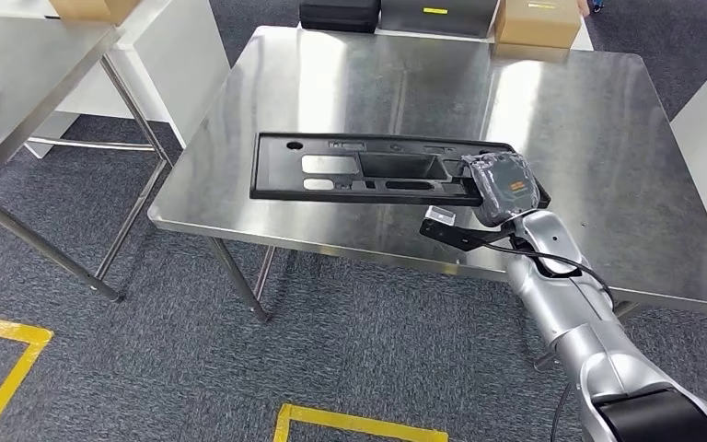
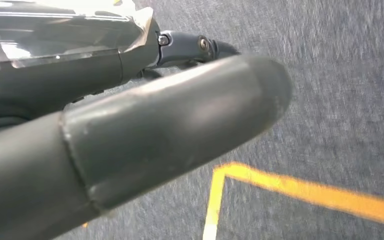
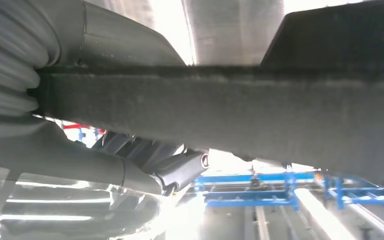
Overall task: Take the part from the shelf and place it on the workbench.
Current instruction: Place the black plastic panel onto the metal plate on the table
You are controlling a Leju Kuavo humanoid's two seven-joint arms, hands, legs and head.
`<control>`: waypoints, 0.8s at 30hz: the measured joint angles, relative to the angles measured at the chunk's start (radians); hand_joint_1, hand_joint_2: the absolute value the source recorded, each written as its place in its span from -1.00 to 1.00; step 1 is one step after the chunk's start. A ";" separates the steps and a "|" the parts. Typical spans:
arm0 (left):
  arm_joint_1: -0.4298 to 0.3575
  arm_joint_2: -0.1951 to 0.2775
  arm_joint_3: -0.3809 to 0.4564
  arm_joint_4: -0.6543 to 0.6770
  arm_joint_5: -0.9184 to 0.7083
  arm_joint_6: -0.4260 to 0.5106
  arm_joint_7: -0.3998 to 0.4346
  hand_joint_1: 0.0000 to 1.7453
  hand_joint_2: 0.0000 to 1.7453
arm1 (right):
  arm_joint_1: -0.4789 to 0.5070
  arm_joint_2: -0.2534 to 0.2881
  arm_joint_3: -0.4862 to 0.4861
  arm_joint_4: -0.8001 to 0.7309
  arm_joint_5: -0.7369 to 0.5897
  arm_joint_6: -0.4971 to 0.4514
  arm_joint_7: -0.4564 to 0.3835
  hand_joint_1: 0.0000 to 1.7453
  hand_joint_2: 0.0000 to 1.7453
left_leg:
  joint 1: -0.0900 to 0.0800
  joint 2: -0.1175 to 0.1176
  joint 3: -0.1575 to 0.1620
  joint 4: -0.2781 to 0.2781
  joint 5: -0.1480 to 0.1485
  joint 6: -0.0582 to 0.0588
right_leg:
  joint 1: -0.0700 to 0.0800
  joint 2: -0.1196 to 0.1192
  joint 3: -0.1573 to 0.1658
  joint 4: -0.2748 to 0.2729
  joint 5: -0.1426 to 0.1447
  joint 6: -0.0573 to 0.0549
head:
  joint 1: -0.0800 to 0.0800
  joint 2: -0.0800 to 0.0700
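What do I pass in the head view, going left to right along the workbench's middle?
Bare workbench → long black part with cut-outs → right hand holding the part's right end → bare steel again, out to the bench's right edge.

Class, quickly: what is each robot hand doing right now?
Left robot hand: holding nothing; open.
Right robot hand: holding the black part above the workbench.

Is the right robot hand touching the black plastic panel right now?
Touching. In the head view the right robot hand grips the black plastic panel's right end over the steel workbench.
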 joint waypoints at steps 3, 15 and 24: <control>-0.003 -0.003 0.000 0.000 -0.001 -0.001 -0.001 -1.00 -1.00 | -0.005 -0.003 -0.003 0.006 0.005 -0.001 0.005 0.94 1.00 | 0.007 -0.003 0.049 -0.036 -0.008 -0.006 | -0.004 0.003 -0.084 0.136 -0.021 0.002 | -0.001 0.000; 0.002 -0.008 0.010 0.000 -0.020 0.003 -0.121 -1.00 -1.00 | -0.048 -0.046 -0.051 0.166 0.054 -0.011 0.071 0.94 1.00 | 0.041 -0.020 0.093 0.046 -0.140 -0.099 | -0.043 -0.003 -0.172 0.009 0.110 0.010 | -0.004 0.000; 0.001 -0.023 0.031 0.000 -0.006 -0.012 -0.325 -1.00 -1.00 | -0.107 -0.110 -0.068 0.294 0.149 -0.022 0.170 0.94 1.00 | 0.047 0.001 -0.044 0.149 -0.104 -0.101 | -0.018 0.008 -0.139 0.048 0.043 -0.020 | -0.002 0.000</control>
